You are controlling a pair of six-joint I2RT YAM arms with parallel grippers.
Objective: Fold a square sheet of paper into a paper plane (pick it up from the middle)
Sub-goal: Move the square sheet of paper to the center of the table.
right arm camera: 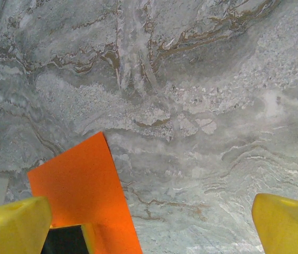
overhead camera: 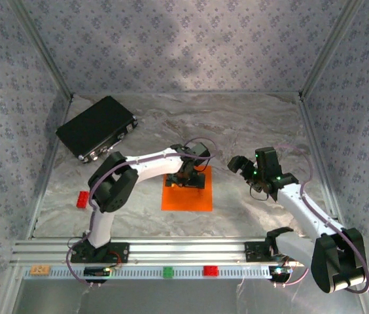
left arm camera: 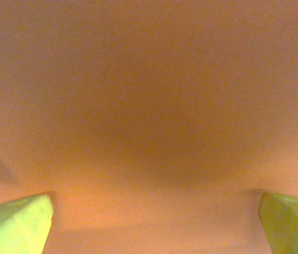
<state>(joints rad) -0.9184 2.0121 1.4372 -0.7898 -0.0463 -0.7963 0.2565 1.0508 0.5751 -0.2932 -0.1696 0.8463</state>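
Top external | left gripper (overhead camera: pixel 190 175) spread wide over square sheet of paper (overhead camera: pixel 179 197) centre, likely for mid-sheet pickup | right gripper (overhead camera: pixel 240 165) open, apart

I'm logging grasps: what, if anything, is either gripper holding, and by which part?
Nothing is held. The left gripper is open over the square sheet of paper; the right gripper is open over the table.

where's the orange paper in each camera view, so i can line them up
top external: orange paper lies flat mid-table, under the left hand.
left wrist: paper close up, behind and between the open hand's yellow fingertips.
right wrist: paper at lower left, one corner pointing up.
shared landmark: grey marbled table beside the paper, top and right wrist views.
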